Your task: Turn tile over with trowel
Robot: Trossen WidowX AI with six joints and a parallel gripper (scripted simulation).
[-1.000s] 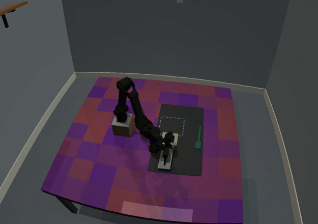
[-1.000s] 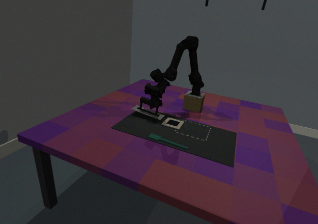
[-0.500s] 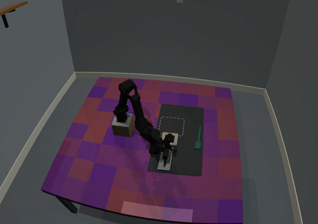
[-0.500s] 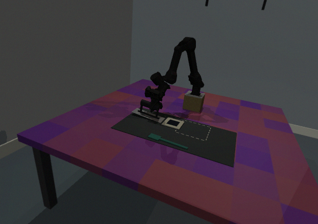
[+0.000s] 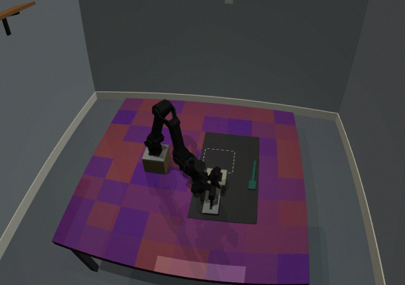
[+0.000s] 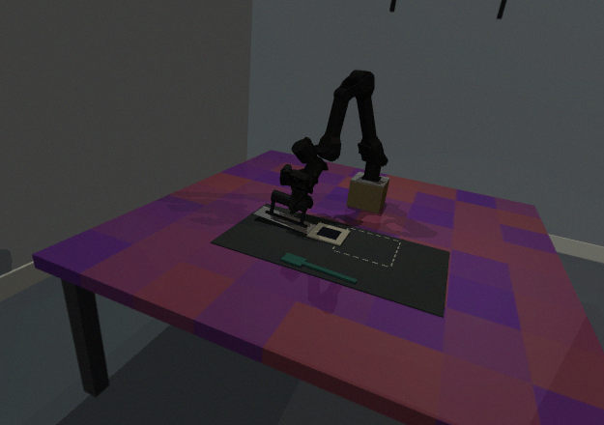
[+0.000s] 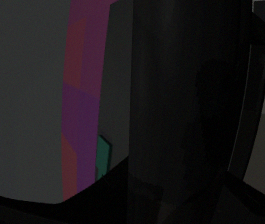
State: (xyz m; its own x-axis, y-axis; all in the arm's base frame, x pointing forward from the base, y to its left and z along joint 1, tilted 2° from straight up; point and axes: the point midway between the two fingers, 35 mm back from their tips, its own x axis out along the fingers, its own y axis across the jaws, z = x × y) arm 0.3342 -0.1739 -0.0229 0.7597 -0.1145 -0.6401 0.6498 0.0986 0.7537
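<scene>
My gripper (image 5: 212, 190) (image 6: 292, 201) is shut on the black raised handle of a trowel with a flat pale grey blade (image 5: 210, 210) (image 6: 266, 212) (image 7: 23, 100). The blade is low over the mat's near-left part in the top view, its inner end close to the tile; whether they touch is unclear. The cream tile (image 5: 223, 181) (image 6: 329, 233) lies flat, its dark square mark facing up. It is mostly outside the dashed outline (image 5: 234, 161) (image 6: 399, 241), at the outline's near edge. The arm partly hides the tile in the top view.
A green long-handled small spatula (image 5: 252, 184) (image 6: 292, 259) (image 7: 103, 156) lies near the right edge of the dark mat (image 5: 240, 205) (image 6: 413, 288) in the top view. The arm's base stands on a box (image 5: 155, 164) (image 6: 366, 196) left of the mat.
</scene>
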